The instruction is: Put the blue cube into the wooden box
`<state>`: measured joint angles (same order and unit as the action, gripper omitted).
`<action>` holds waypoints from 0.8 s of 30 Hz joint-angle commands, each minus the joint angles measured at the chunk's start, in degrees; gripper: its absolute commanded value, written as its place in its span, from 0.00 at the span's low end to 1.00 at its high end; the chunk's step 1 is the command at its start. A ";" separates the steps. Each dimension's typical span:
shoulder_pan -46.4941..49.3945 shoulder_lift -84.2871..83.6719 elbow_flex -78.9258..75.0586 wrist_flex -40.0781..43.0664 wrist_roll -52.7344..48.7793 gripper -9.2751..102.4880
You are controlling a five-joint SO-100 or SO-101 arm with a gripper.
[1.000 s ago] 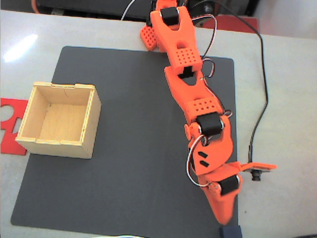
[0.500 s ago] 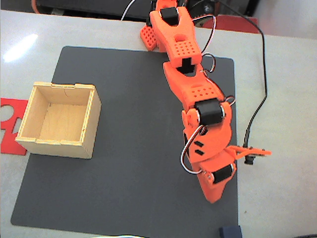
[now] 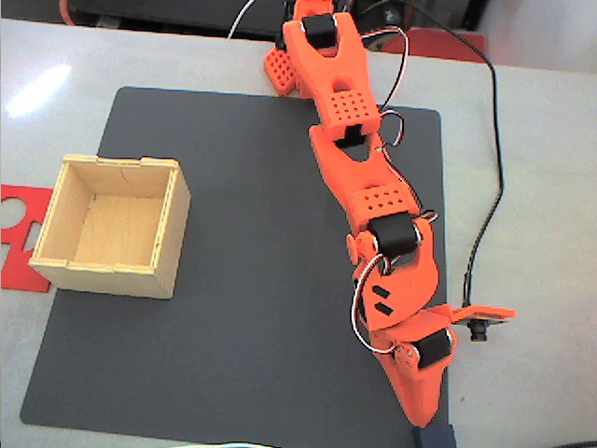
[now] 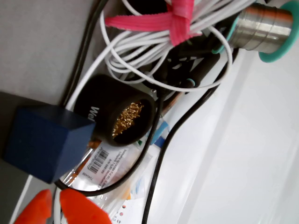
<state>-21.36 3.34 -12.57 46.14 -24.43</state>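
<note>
Matting of dark grey (image 3: 233, 308) covered most of the pale table (image 3: 541, 187) in the fixed view, and the orange arm (image 3: 359, 177) stretched across it from the top edge down toward the bottom right corner. Over at the left edge of the mat stood the wooden box (image 3: 173, 245), open-topped, partly overlapping a flat red sheet (image 3: 17, 224) that lay on the table beside it. A black cable (image 3: 492, 168) ran down the table to the right of the arm.

The gripper (image 3: 422, 418) pointed at the bottom edge of the frame, its tip right at the blue cube (image 3: 435, 437), which sat at the mat's lower right corner, well apart from the box. Whether the fingers were apart or together could not be told. In the wrist view the cube (image 4: 44, 140) lay close ahead of the orange fingertips (image 4: 81, 209), with a black pot of brass wool (image 4: 124, 116), white wires (image 4: 159, 51) tied with a pink strap (image 4: 180, 16) and a solder spool (image 4: 264, 28) behind it.
</note>
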 commanded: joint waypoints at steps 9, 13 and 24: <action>-1.49 0.09 -0.97 -3.34 -5.98 0.08; -1.49 -1.05 -0.97 -5.63 -9.58 0.08; -2.29 -4.75 -0.97 -15.56 -15.38 0.08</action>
<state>-23.99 -2.46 -12.57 31.99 -42.19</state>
